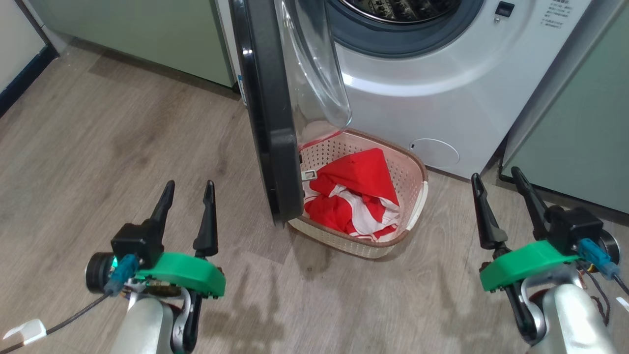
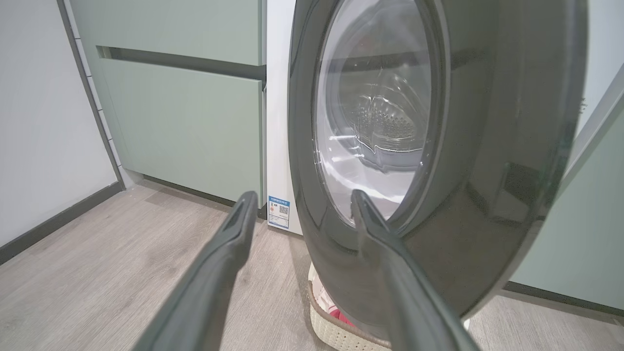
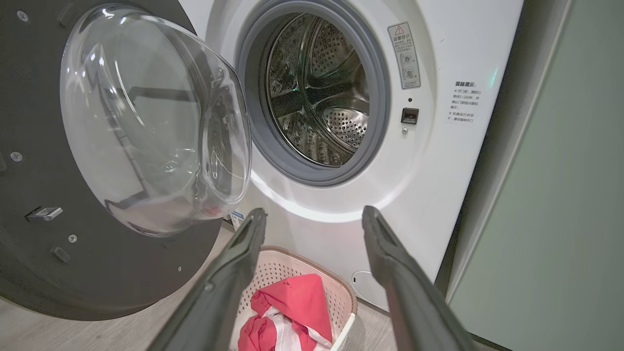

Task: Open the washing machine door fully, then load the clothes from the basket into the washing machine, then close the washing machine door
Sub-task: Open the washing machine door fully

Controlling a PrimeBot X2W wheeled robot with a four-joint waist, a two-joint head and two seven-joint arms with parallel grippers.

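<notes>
Red clothes (image 1: pixel 358 196) lie in the basket (image 1: pixel 418 196), partly under the washing machine door (image 1: pixel 268 123), which seems not fully open. My left tool (image 1: pixel 189 184) and right tool (image 1: pixel 495 173) stand open, empty. Reaching in now, I may hit the door.

The washing machine door (image 1: pixel 268 113) is swung open; red-and-white clothes (image 1: pixel 356 196) are bundled in the cream basket (image 1: pixel 417 196) before the washing machine (image 1: pixel 442 93).

Grey wood-look floor (image 1: pixel 123 123), pale green cabinets (image 2: pixel 190 122), white wall (image 2: pixel 39 122) with dark skirting (image 2: pixel 53 222).
</notes>
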